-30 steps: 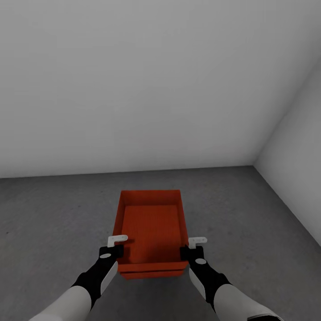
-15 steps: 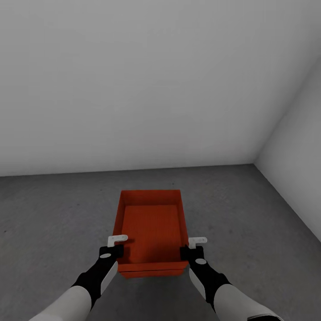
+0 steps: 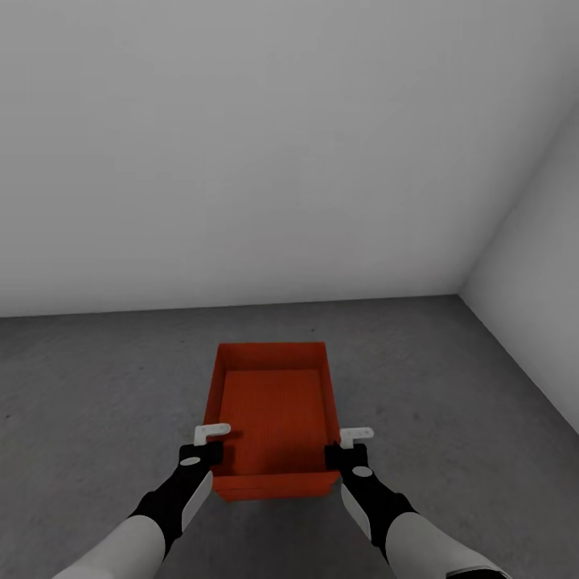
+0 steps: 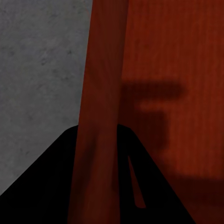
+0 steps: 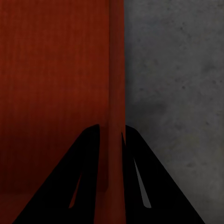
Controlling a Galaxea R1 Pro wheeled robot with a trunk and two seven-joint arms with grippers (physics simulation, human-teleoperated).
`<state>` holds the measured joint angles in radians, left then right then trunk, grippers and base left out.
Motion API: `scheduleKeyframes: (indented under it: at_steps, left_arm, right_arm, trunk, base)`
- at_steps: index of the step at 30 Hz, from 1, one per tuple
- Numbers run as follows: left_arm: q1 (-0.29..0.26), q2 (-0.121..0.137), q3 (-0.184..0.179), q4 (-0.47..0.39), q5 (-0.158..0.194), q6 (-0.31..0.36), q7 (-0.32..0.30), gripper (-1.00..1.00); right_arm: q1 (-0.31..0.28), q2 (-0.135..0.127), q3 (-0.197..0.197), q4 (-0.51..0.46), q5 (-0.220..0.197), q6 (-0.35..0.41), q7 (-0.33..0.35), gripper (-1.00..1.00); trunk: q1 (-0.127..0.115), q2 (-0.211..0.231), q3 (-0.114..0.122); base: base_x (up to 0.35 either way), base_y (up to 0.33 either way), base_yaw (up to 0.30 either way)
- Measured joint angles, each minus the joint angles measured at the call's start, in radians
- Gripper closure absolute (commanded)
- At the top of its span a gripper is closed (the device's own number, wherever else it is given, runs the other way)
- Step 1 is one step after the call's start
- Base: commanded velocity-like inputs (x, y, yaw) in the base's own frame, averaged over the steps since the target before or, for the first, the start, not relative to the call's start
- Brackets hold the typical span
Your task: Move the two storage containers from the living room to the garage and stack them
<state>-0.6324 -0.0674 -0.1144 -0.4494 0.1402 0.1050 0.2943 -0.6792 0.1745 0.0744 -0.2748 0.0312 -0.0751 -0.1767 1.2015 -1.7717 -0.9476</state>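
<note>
Container: orange-red storage container [image 3: 273, 414] is sitting low over the grey floor [image 3: 96, 386], near the far wall [image 3: 241, 161].
Left gripper [image 3: 211, 445]: pinching its left wall.
Right gripper [image 3: 344, 447]: pinching its right wall.
Surroundings: side wall [image 3: 539, 322] is standing at right.

Orange-red container [image 3: 273, 402] (faintly ribbed), grey floor [image 3: 96, 386]

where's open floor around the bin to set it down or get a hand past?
Bare concrete floor lies left of the storage container, right of it up to the side wall, and beyond it to the back wall. Crowded at its near end: left gripper and right gripper each straddle a side wall.
</note>
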Motion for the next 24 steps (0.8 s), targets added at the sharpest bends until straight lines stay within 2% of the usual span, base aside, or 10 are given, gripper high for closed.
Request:
scheduleKeyframes:
  at_steps: [14,24]
  left_arm:
    - [0.000,0.000,0.000,-0.001,0.001,0.000,0.001,1.00]
    - [0.000,0.000,-0.001,-0.001,0.001,0.000,0.000,1.00]
  right_arm:
    - [0.000,0.000,-0.003,-0.001,0.004,0.002,0.001,1.00]
    - [0.000,0.000,-0.003,0.000,0.003,0.000,0.001,1.00]
  trunk:
    - [0.000,0.000,0.000]
    - [0.038,-0.070,-0.031]
  base:
    - [0.000,0.000,0.000]
    - [0.000,0.000,0.000]
